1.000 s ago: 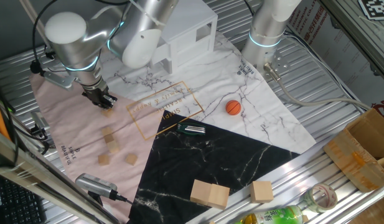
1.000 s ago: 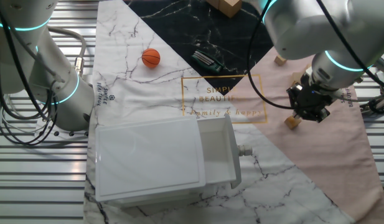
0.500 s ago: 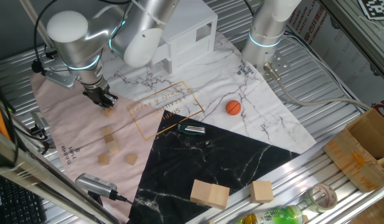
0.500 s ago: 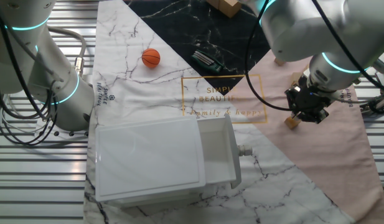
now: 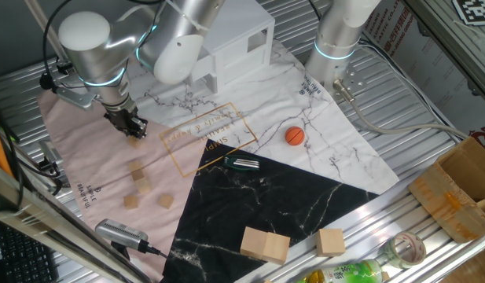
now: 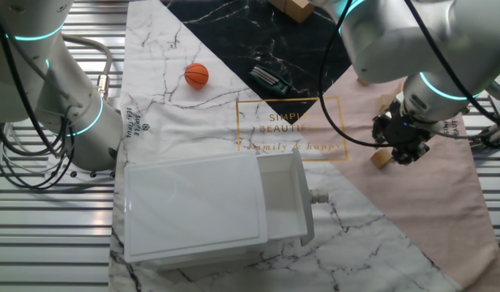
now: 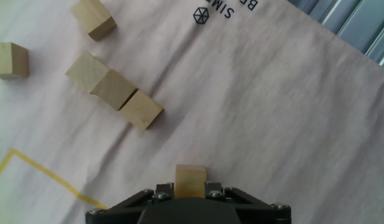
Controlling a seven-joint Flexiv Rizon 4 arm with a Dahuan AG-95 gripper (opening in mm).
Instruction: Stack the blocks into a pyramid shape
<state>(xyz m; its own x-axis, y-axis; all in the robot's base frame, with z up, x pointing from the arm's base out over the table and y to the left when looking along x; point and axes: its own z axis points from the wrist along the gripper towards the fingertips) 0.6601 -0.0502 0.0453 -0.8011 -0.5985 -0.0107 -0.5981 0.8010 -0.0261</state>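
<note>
We have the tool [image 7: 190, 194] above one of the blocks, a small tan cube [image 7: 190, 181], low over the pink cloth [image 7: 272, 112]; in the other fixed view the cube [image 6: 382, 158] still lies on the cloth. The rest of the blocks lie well apart from it: in the hand view a row of three [image 7: 114, 90] stands corner to corner, edges touching, with two single cubes [image 7: 93, 17] and [image 7: 9, 59] near that row.

Our judgement is that we are at the start of the build, about to grasp a loose cube. To do this step well:

- We lift straight up after the grasp, so that the cube clears the cloth and does not drag a fold along with it.
- We keep the pinch square on two flat faces; a tilted cube would land crooked.
- We treat the row of three as the likely base, though it runs a little staggered and may need squaring before anything rests on top.
- We come in from above, not from the side, since a sideways nudge would scatter the row.
- We set the cube down across a seam between two base cubes and spread the fingers only once it rests flat.
</note>
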